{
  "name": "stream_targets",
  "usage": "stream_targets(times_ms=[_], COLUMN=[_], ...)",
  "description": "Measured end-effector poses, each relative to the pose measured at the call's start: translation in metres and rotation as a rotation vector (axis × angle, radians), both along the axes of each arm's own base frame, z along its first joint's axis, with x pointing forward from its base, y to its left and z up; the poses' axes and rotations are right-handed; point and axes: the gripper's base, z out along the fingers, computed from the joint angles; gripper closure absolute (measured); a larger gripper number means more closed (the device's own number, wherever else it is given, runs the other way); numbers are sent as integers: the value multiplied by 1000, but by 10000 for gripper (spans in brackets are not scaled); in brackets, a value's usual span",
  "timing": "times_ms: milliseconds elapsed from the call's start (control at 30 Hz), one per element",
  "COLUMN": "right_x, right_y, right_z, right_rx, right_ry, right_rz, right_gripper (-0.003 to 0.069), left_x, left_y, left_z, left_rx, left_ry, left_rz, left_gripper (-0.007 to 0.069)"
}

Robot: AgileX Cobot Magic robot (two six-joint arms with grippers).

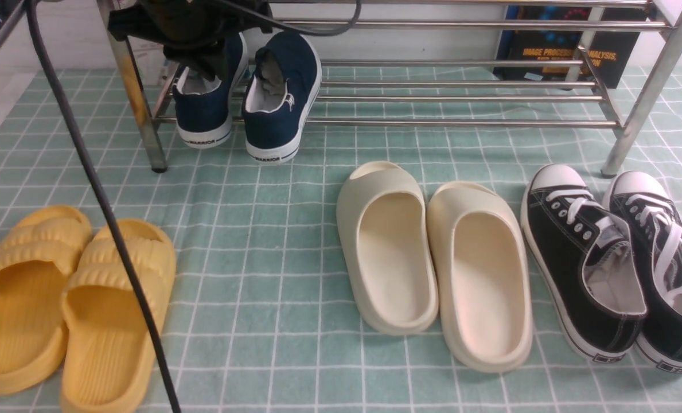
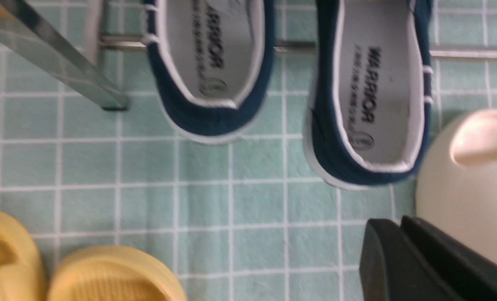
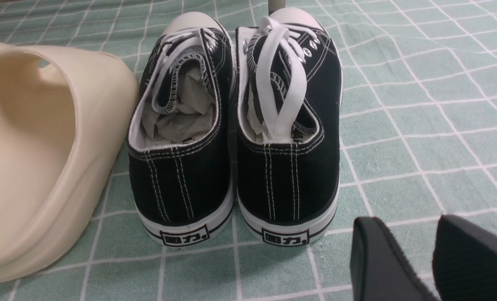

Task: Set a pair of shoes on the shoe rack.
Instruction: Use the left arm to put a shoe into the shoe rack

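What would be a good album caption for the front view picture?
Navy slip-ons perched on the steel shoe rack, heels overhanging; yellow slides, cream slides and black sneakers wait below.

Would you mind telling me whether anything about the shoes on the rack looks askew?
Yes: the two navy slip-ons sit on the shoe rack's lowest bars with their heels hanging past the front bar, tilted down toward the cloth. The other pairs lie flat on the floor cloth.
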Motion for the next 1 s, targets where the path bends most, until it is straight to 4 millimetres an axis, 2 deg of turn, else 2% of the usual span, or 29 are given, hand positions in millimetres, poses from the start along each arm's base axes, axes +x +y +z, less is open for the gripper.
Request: stream_targets(times_ms=[100,167,200,300,333,467,633,1000], right_x=[0,0,0,0,0,0,0,0], right_y=[0,0,0,0,0,0,0,0], right_z=[0,0,0,0,0,0,0,0], right_rx=[0,0,0,0,0,0,0,0], right_ry=[0,0,0,0,0,0,0,0], right_rz=[0,0,0,0,0,0,0,0], right_gripper=[420,420,420,420,420,420,420,420], left_x=[0,1,1,3,6,15,25,39], left_y=[-6,-12,-12,-22,-31,-44,-41,-45], left_z=[-27,-56,-56,-81,-92,-99,-100,-97], left_rx=[-37,-53,-53,-45,-36,-24,-23,-65], left_ry=[103,182,182,210,196,92,5,-149], left_rz=[-17,-32,-32,-56,-78,-85,-8,2], left_gripper=[638,638,638,638,638,638,638,638])
